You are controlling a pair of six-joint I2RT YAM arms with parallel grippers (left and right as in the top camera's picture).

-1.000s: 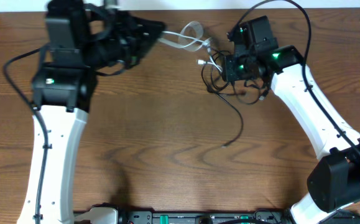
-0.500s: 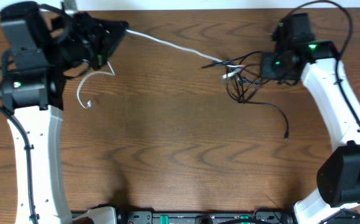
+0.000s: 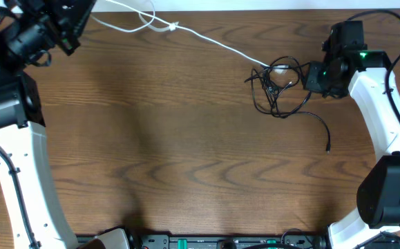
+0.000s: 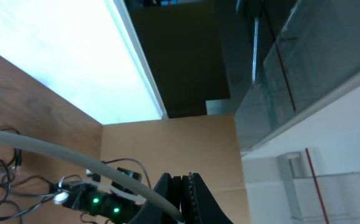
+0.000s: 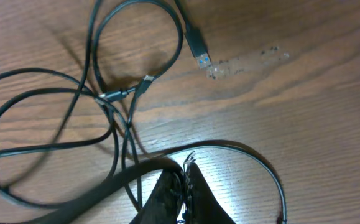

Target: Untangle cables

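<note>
The black cables (image 3: 270, 86) lie bunched in a loose knot on the desk (image 3: 186, 152), and everything else is best placed from that knot. The right claw (image 5: 184, 177) sits just beside it on the right, pressed together on one black strand that leaves the knot. The white cable (image 3: 213, 43) runs out of the knot's upper left side in a nearly straight, taut-looking line, well away to the far left corner. There the left claw (image 4: 181, 193) is clamped on it, with a slack loop near the claw. One loose tail (image 3: 327, 147) trails below and to the right of the knot. In the right wrist view a USB plug (image 5: 198, 50) lies free above the crossing loops.

These cables look light, thin and limp. They will likely slide through a pinch and drag the whole knot along rather than part cleanly. The plug ends are the stiff parts and may snag in a loop. The soundest hold is probably close to a plug or just outside a crossing, not in mid-span.
</note>
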